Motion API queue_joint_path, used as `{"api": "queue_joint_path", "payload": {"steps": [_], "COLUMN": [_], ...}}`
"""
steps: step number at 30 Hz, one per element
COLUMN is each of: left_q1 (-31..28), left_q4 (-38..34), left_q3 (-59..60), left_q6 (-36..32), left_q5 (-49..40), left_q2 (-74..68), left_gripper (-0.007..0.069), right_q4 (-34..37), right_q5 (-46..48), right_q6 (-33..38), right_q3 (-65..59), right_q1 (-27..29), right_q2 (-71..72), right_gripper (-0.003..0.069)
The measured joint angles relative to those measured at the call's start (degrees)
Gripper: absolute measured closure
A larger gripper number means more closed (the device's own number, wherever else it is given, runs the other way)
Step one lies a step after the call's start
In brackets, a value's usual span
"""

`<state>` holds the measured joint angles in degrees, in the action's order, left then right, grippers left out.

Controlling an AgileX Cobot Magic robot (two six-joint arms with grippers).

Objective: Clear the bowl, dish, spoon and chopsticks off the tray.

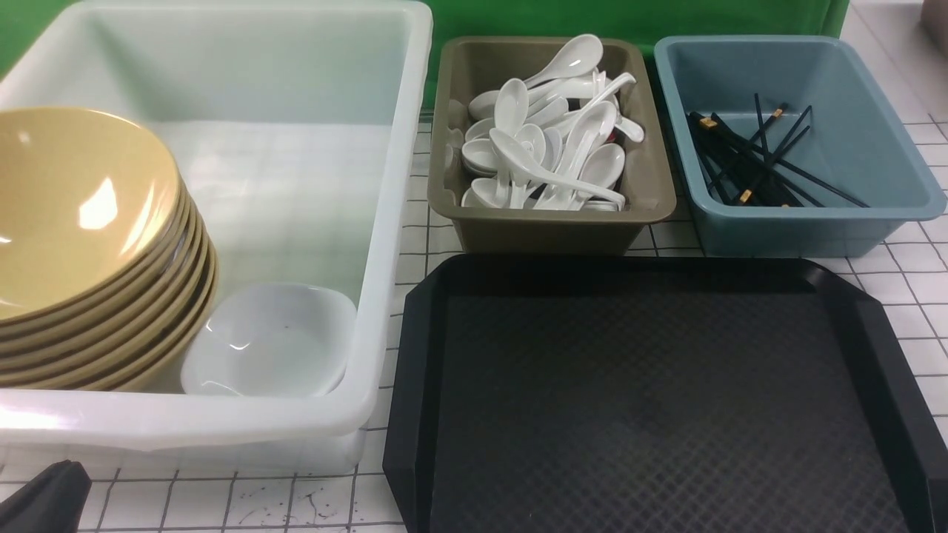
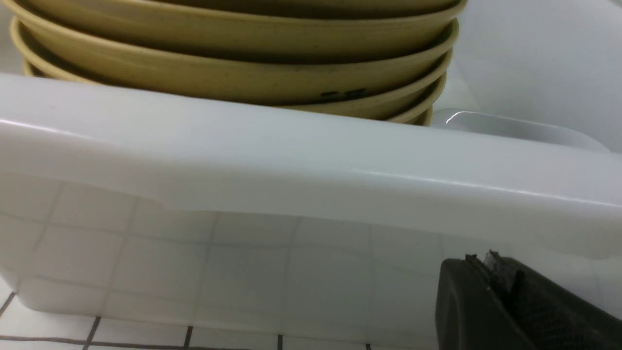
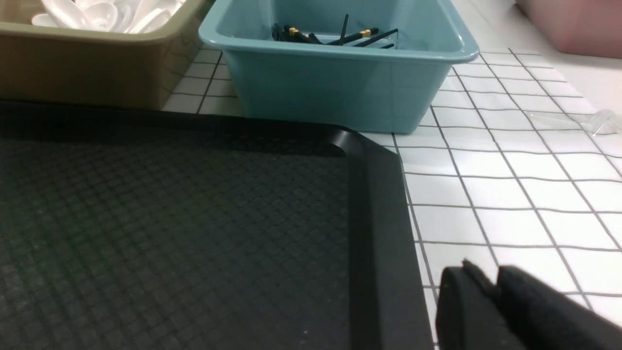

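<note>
Just ahead of our left gripper [image 2: 491, 272], clenched on nothing, the bowl [image 2: 233, 73] and dish [image 2: 510, 129] sit beyond the white tub [image 2: 291, 160] wall. Beside our right gripper [image 3: 491, 287] the tray [image 3: 384, 233] lies bare. We can't tell if those jaws are parted, or if anything remains to grab.

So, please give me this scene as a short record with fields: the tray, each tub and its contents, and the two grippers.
tray: black, nothing on it
white tub: stacked yellow bowls, white dish beside them
olive tub: pile of white spoons
blue tub: black chopsticks
left gripper: shut, empty, outside the white tub
right gripper: holding nothing, beside the tray's edge
</note>
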<state>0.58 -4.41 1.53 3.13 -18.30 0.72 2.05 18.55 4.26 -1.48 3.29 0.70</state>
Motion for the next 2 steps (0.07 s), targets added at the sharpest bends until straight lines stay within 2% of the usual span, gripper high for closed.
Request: {"api": "queue_joint_path", "payload": {"steps": [2], "left_q1": [0.0], "left_q4": [0.0], "left_q3": [0.0], "left_q6": [0.0], "left_q5": [0.0], "left_q2": [0.0], "left_gripper": [0.0631], "right_q4": [0.0], "right_q5": [0.0], "right_q6": [0.0], "right_q3": [0.0], "right_q1": [0.0], "right_q2": [0.0], "right_gripper": [0.0523]}}
